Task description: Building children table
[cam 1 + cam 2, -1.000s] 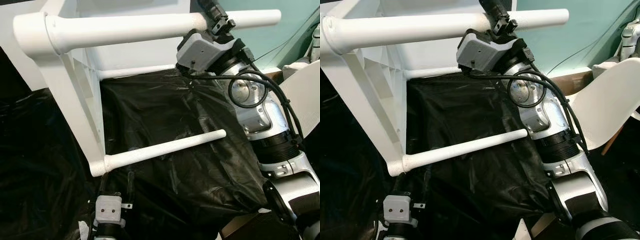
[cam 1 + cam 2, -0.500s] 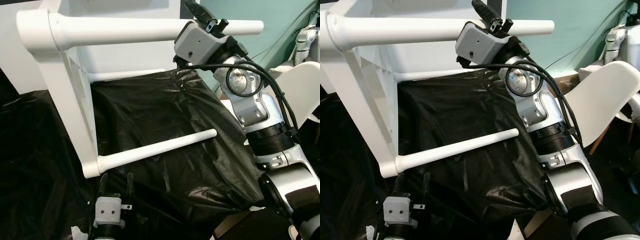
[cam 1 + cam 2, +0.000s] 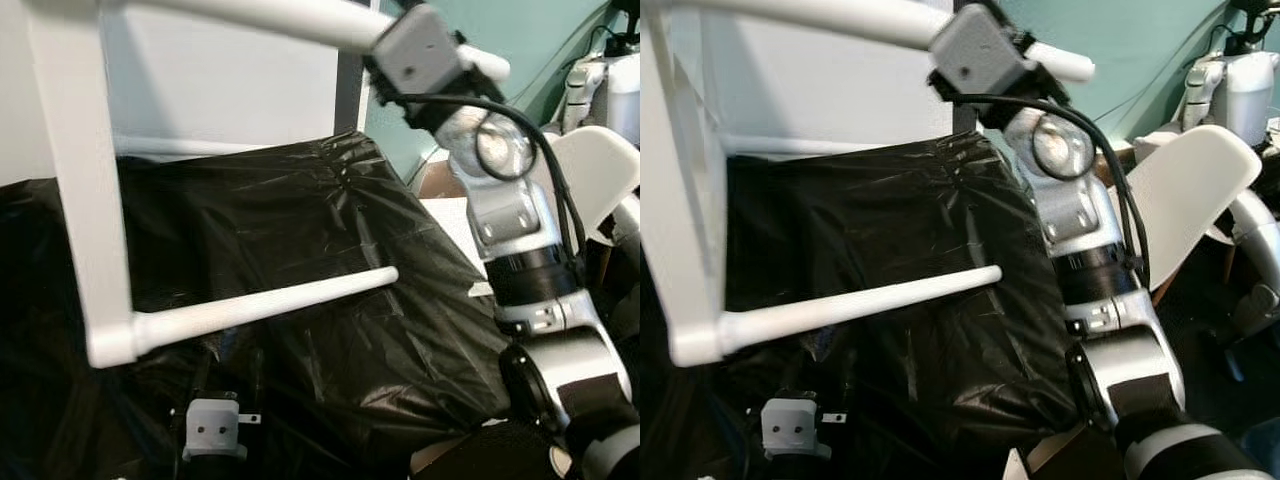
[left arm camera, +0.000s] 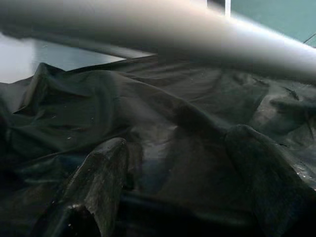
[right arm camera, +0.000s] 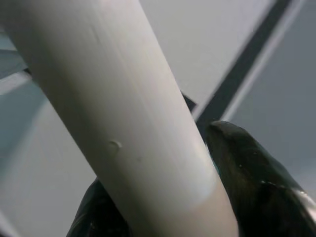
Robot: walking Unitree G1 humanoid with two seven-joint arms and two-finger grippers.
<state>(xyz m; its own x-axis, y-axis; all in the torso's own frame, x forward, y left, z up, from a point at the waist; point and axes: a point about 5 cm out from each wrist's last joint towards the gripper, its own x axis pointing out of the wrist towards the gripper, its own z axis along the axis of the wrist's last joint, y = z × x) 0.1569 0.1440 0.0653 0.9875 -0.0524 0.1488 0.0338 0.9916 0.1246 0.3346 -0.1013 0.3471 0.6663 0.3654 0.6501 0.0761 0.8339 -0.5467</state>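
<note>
our right claw [image 5: 163, 197] is up high, clamped on the top leg [image 3: 300, 18] of the white table [image 3: 75, 170] lying on its side. our left claw [image 4: 173, 192] waits just under the lower leg [image 3: 260, 300], fingers apart, above black plastic [image 3: 330, 240]. we count three legs and one white chair [image 3: 1185, 190].

Crumpled black plastic sheet [image 3: 330, 260] covering the support — glossy, creased, white table frame [image 3: 85, 200] resting on it
</note>
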